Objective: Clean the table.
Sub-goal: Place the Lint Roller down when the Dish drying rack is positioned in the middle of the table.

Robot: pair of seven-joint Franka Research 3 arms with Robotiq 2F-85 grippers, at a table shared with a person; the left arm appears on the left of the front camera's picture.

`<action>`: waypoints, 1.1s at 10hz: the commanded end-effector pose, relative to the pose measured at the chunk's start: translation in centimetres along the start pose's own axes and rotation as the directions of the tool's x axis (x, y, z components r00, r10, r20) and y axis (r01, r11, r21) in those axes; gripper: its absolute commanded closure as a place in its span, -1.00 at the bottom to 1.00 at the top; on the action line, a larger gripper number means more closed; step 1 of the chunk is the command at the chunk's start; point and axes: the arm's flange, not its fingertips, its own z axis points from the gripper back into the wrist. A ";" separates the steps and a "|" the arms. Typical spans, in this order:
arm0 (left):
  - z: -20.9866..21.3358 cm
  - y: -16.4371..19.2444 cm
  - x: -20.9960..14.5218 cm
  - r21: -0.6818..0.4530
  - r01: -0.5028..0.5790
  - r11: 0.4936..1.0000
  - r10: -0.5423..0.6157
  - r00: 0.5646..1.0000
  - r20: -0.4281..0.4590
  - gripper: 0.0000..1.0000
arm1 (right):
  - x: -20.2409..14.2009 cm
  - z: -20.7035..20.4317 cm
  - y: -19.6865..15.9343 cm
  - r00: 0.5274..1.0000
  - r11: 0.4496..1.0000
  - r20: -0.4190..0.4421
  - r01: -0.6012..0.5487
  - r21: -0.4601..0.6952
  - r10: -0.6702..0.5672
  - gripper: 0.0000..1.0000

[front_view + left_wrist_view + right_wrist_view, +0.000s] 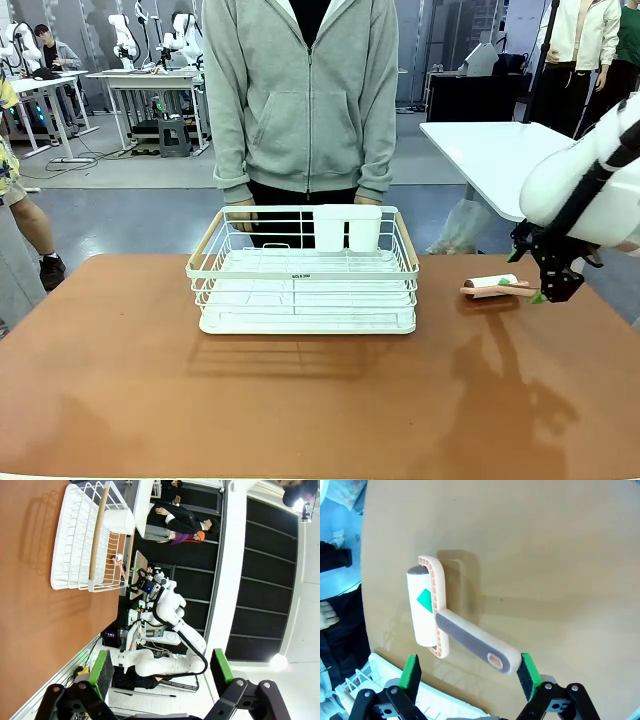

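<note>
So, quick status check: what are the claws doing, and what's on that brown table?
Right claw open over lint roller, handle end between its pads. Left claw open, empty, off to the side. Table carries white rack; roller lies tilted beside it.

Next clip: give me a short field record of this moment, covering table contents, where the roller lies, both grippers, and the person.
table: reddish-brown top, holds a white wire rack and a lint roller
rack contents: white cup holder at its far side
lint roller: lying tilted on the table, to the robot's right of the rack, handle end towards the right gripper
right gripper: open, fingers either side of the handle end, not gripping it
left gripper: open, holding nothing, off the table edge
person: standing at far side behind the rack
</note>
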 end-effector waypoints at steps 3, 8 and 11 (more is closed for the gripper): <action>0.2 -0.1 -0.4 0.004 0.007 1.000 -0.007 1.000 -0.010 -1.00 | -2.2 4.0 1.0 0.999 0.999 0.023 0.043 -0.024 -0.043 -1.00; 0.2 -0.1 -0.4 0.004 0.007 1.000 -0.007 1.000 -0.010 -1.00 | -1.2 3.8 0.8 1.000 1.000 -0.002 0.006 -0.009 -0.006 -1.00; 0.2 -0.1 -0.4 0.004 0.007 1.000 -0.007 1.000 -0.010 -1.00 | -1.2 3.8 0.8 1.000 1.000 -0.002 0.006 -0.009 -0.006 -1.00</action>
